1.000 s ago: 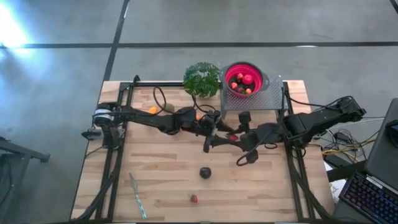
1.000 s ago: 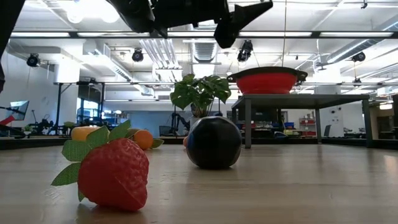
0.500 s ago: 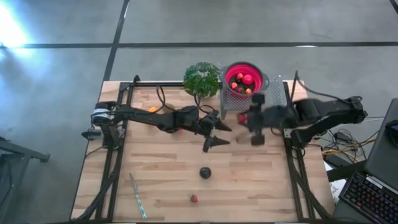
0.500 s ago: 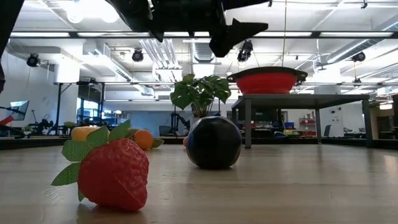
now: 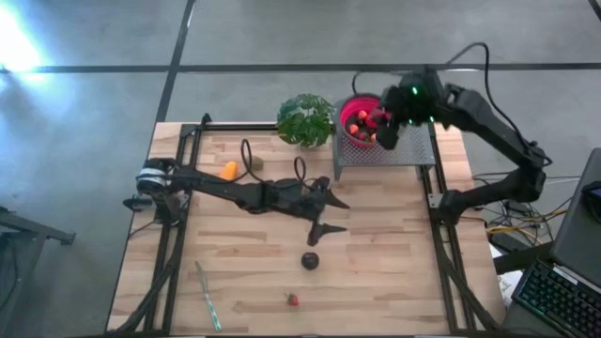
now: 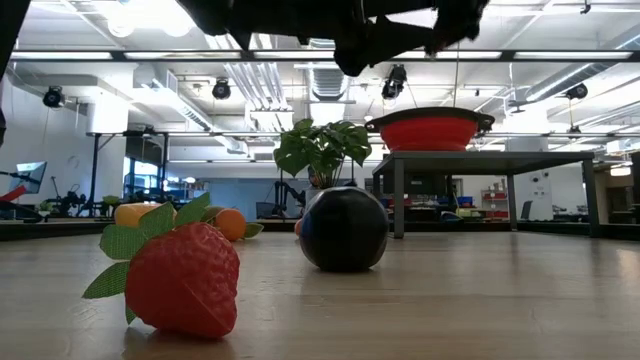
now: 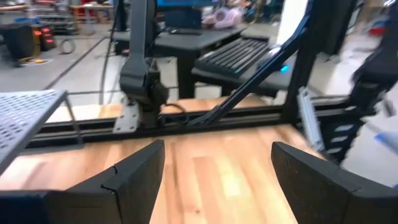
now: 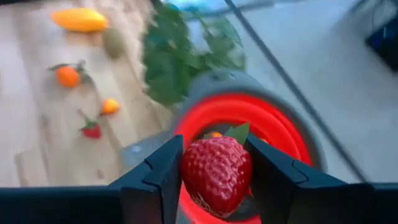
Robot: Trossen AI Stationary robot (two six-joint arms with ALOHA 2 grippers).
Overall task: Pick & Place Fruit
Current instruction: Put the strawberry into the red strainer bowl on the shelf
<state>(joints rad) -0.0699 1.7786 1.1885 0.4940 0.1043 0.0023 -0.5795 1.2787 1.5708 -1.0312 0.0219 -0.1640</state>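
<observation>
The right gripper (image 8: pixel 216 171) pinches a red strawberry (image 8: pixel 216 174) between its two fingers, and the right wrist view looks straight past the fruit into the red colander (image 8: pixel 283 134) beneath it. In the high view the right gripper (image 5: pixel 387 120) hangs at the far right of the tabletop (image 5: pixel 394 263), over the colander (image 5: pixel 349 105), which sits on a perforated metal stand (image 5: pixel 399 150) and already holds several fruits. The relation that matters is vertical: the colander's opening lies directly below the held strawberry, so by the look of it a release here would drop the fruit inside rather than on the rim.

The left gripper (image 5: pixel 324 211) waits near the middle of the tabletop with its fingers spread and nothing between them; the left wrist view shows only bare wood between them. A dark round fruit (image 5: pixel 310 260) lies just nearer than it, and a second strawberry (image 5: pixel 293 299) nearer again, towards the near edge. The left arm is plainly the closer one to both. An orange fruit (image 5: pixel 230 169) rests at the far left beside a leafy plant (image 5: pixel 304 118), and a thin pale stick (image 5: pixel 208 294) lies at the near left. In the low view the near strawberry (image 6: pixel 185 280) and the dark round fruit (image 6: pixel 344 228) stand well apart.
</observation>
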